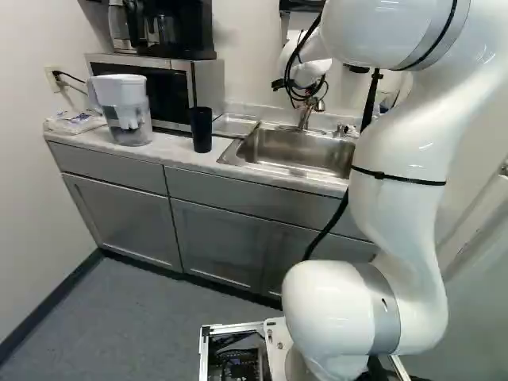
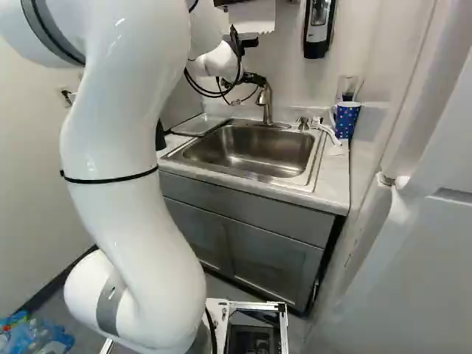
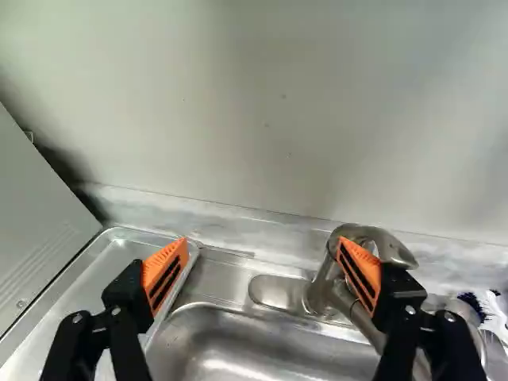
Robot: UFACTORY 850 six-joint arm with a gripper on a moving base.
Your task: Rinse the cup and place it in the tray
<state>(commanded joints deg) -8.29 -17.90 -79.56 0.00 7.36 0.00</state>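
Note:
Near the faucet [image 2: 266, 103], my gripper [image 2: 253, 79] hangs above the back of the sink [image 2: 251, 151]. The wrist view shows the gripper [image 3: 263, 250] open, its orange-padded fingers wide apart with nothing held. One finger overlaps the faucet [image 3: 317, 292] there; whether they touch, I cannot tell. A dark cup [image 1: 202, 129] stands upright on the counter, left of the sink in the left base view. Between the sink and the microwave lies the shallow metal tray [image 3: 99, 274], with no cup visible in it.
A water pitcher [image 1: 127, 111] and the microwave [image 1: 163, 91] stand along the counter [image 1: 178, 155]. Right of the sink in the right base view are a blue dotted cup [image 2: 346, 118] and a white brush [image 2: 326, 130]. A soap dispenser [image 2: 318, 26] hangs on the wall.

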